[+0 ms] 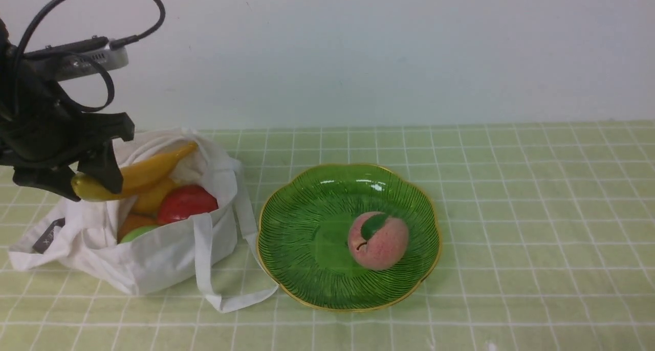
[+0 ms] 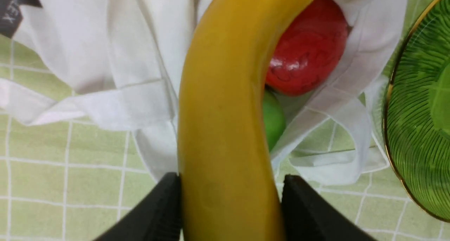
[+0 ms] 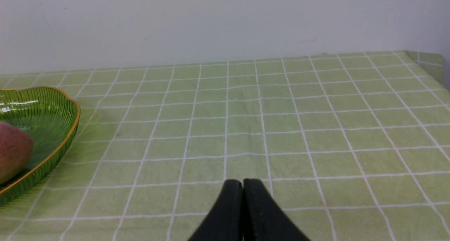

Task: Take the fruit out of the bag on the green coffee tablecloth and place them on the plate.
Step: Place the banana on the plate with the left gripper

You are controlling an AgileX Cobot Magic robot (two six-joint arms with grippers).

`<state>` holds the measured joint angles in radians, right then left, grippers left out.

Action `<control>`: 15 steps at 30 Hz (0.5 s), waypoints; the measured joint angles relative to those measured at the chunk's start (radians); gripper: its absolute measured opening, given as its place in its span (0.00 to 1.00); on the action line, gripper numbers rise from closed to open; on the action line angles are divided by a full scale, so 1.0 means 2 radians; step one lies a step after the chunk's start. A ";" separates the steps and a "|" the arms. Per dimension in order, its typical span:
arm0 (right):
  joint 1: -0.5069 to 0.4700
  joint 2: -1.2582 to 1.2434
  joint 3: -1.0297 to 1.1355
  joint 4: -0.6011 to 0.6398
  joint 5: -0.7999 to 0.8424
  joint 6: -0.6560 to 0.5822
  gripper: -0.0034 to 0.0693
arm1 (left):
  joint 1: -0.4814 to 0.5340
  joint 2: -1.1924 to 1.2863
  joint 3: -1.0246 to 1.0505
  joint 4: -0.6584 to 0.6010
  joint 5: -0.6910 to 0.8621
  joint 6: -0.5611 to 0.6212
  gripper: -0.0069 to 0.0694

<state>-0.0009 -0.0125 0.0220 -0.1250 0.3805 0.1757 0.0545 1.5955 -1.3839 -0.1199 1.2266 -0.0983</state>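
The white bag [image 1: 153, 254] lies open at the left on the green coffee tablecloth [image 1: 511, 213]. My left gripper [image 1: 89, 184] is shut on the yellow banana [image 1: 148, 169] near its end, over the bag's mouth. In the left wrist view both black fingers [image 2: 165, 202] press the banana [image 2: 225, 128] from either side. In the bag rest a red apple [image 1: 185, 202], a green fruit [image 1: 137, 233] and orange-yellow ones [image 1: 151, 200]. The green plate [image 1: 307, 269] holds a pink peach [image 1: 378, 240]. My right gripper [image 3: 242, 182] hangs shut and empty over bare cloth.
A white strap handle [image 1: 225, 300] trails from the bag toward the plate's rim. A pale wall rises behind the table. The tablecloth's far right corner [image 3: 422, 58] shows in the right wrist view.
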 joint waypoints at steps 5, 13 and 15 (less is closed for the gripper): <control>0.000 0.000 0.000 0.000 0.000 0.000 0.03 | 0.000 -0.044 0.048 -0.001 0.001 -0.002 0.52; 0.000 0.000 0.000 0.000 0.000 0.000 0.03 | -0.075 -0.126 0.060 -0.066 0.003 0.008 0.51; 0.000 0.000 0.000 0.000 0.000 0.000 0.03 | -0.127 -0.113 0.060 -0.068 -0.006 0.014 0.51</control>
<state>-0.0009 -0.0125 0.0220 -0.1250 0.3805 0.1757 -0.1991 1.3694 -1.2632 -0.2558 1.2151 -0.0698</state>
